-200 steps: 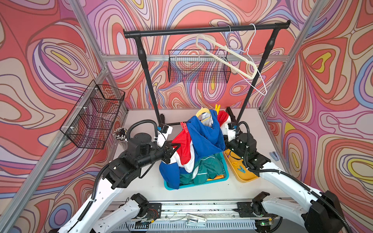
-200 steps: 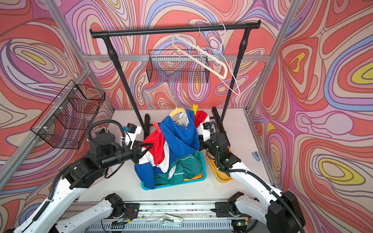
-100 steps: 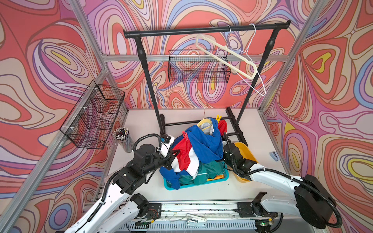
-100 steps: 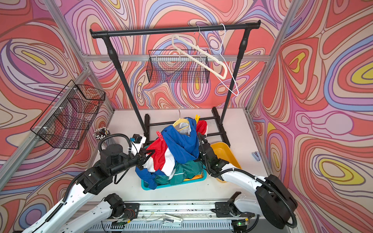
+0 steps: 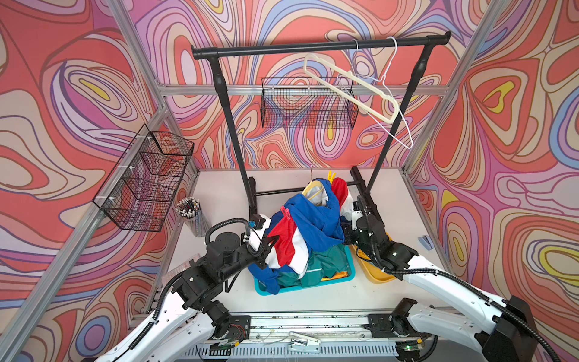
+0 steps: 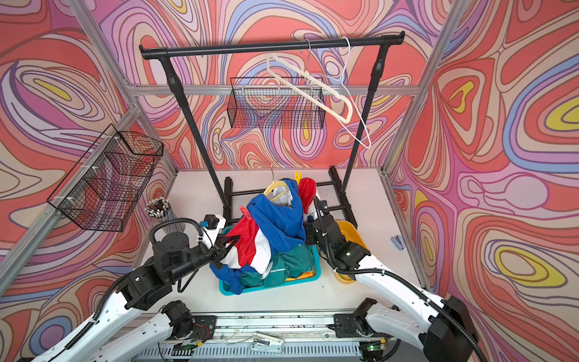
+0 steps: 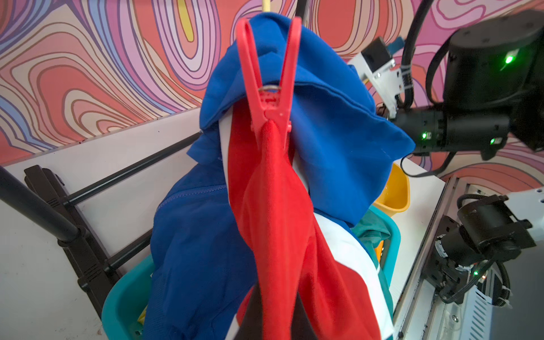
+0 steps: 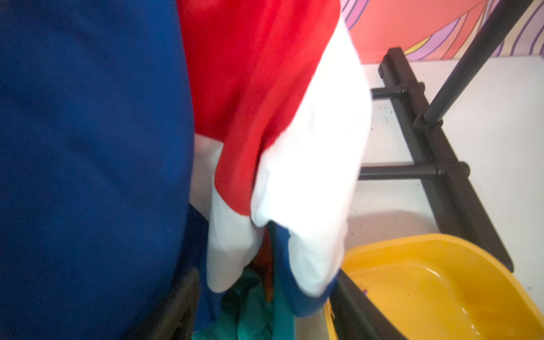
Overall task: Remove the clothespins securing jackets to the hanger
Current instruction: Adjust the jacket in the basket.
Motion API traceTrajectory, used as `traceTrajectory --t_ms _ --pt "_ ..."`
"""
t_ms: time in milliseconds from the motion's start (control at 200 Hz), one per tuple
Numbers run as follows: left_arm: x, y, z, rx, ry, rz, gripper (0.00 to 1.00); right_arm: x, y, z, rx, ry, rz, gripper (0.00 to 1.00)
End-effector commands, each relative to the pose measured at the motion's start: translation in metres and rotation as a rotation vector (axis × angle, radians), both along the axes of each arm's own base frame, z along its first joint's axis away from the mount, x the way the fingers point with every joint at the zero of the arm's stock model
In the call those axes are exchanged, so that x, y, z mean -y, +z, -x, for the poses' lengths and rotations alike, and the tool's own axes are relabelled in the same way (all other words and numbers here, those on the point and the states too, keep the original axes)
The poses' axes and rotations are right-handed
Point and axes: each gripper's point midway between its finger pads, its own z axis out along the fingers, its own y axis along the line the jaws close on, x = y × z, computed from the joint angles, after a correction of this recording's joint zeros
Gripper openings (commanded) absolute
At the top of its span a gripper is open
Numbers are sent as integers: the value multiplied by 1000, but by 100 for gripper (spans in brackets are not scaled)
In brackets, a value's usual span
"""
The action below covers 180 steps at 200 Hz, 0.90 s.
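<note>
Left claw [image 5: 265, 249] pinches the blue jacket [image 5: 313, 225] by its red band [image 5: 283, 238]; right claw [image 8: 265, 294] gapes wide at its three o'clock. Red clothespin [image 7: 269, 88] bites it at ten o'clock, yellow clothespin [image 5: 331, 176] at twelve.

Both top views were bright and evenly lit, with soft shadows on the bench [image 5: 219, 194]; frame bars [image 5: 141, 62] stayed straight towards the edges. The right wrist view was blurred, white cloth on the blue jacket [image 8: 312, 164] blown out; the left wrist view was sharp
</note>
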Motion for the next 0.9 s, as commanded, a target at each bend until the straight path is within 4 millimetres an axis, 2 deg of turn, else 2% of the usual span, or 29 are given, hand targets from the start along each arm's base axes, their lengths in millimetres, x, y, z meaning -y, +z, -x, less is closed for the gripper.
traceTrajectory --t_ms 0,75,220,370,501,526,631,756,896 --pt "-6 3 -5 75 74 -42 0 10 16 4 -28 -16 55 72" --pt "-3 -1 -2 92 68 -51 0 14 31 3 -24 -19 46 72" --pt "-5 -12 1 93 76 -68 0 36 55 0 -17 -69 -20 72" --pt "-7 -10 6 146 83 -104 0 61 75 -5 -12 -145 -84 72" --pt "-1 -14 13 201 74 -172 0 52 84 -16 -39 -146 -150 72" --pt "3 -9 14 226 75 -156 0 51 87 -19 -43 -153 -162 71" --pt "14 -8 23 286 57 -175 0 47 93 -32 -51 -188 -210 71" --pt "25 -8 31 340 40 -210 0 50 107 -43 -34 -231 -275 70" --pt "32 -11 36 383 43 -279 0 59 114 -47 -28 -279 -358 67"
